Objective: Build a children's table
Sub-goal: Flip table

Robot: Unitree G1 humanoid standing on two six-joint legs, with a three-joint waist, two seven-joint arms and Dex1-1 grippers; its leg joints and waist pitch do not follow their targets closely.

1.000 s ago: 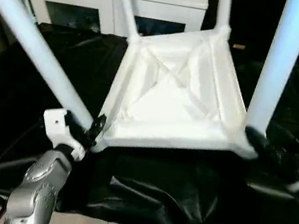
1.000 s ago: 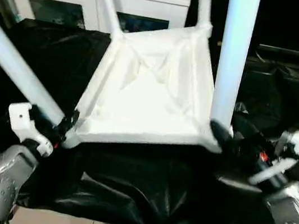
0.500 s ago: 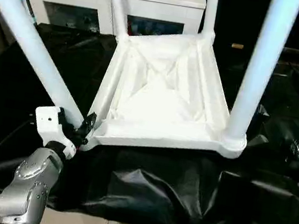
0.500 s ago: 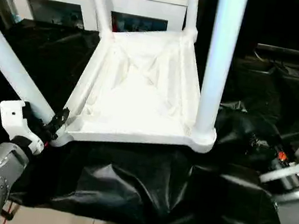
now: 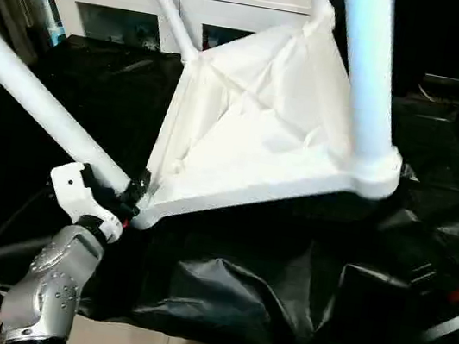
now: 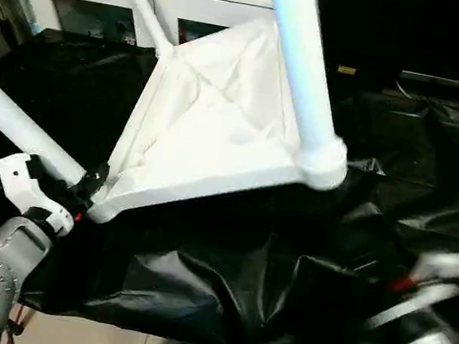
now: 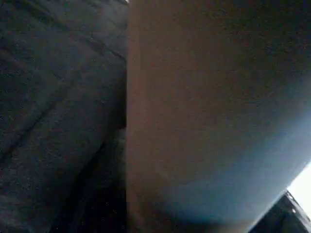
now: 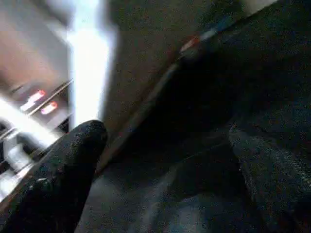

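In the left eye view, you see the children's table (image 5: 253, 132) upside down on the black-draped surface (image 5: 235, 304), ribbed underside up, all four legs seated in the corner sockets. The top is tilted: the near right corner (image 5: 376, 171) is raised off the drape, and the near left corner rests low beside the left gripper (image 5: 132, 194). The left gripper's fingers are partly closed around the base of the near left leg (image 5: 42, 112), at its socket. In the right eye view, the right gripper (image 6: 428, 295) appears blurred, well apart from the table, low at the right over the drape, holding nothing. In the left wrist view, a pale tube surface, judged to be the held leg (image 7: 209, 121), sits directly against the camera, consistent with that grip. In the right wrist view, one black finger (image 8: 58, 170) stands clear of the other across a wide gap, with only drape between them: fingers fully spread, empty. Note the risk: the table is supported by one grip at one corner. If that grip slips, or the leg twists in its socket, the raised side may drop, or the table may tip over. The loose drape may also snag a corner and drag.
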